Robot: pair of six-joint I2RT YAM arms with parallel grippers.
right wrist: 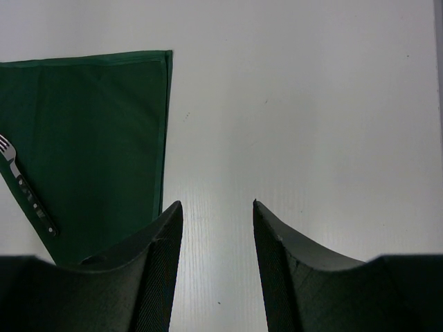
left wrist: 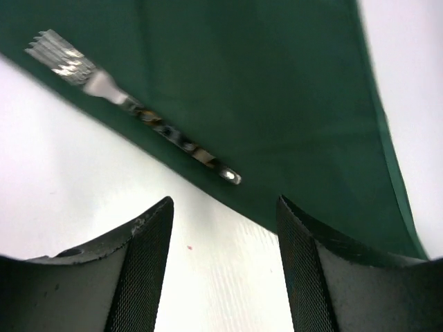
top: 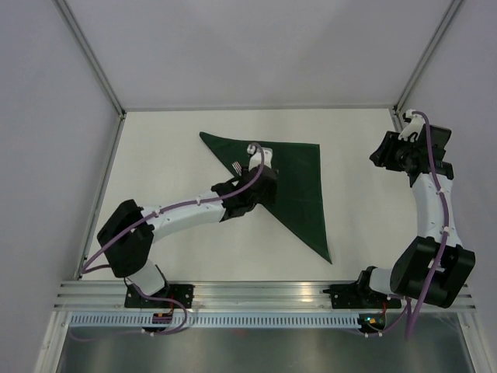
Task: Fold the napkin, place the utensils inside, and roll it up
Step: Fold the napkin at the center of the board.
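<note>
The dark green napkin (top: 299, 180) lies folded into a triangle at the table's middle. The fork (top: 235, 165) lies on it along the long folded edge, tines toward the far left. In the left wrist view the fork (left wrist: 138, 111) rests on the napkin (left wrist: 277, 90) just inside that edge. My left gripper (top: 247, 174) hovers over that edge, open and empty, its jaws (left wrist: 225, 204) above bare table just short of the handle's end. My right gripper (top: 388, 151) is open and empty (right wrist: 217, 205), off to the right of the napkin (right wrist: 90, 131); the fork (right wrist: 28, 190) shows at far left.
The white table (top: 171, 148) is bounded by grey walls at left, back and right. A metal rail (top: 256, 291) with the arm bases runs along the near edge.
</note>
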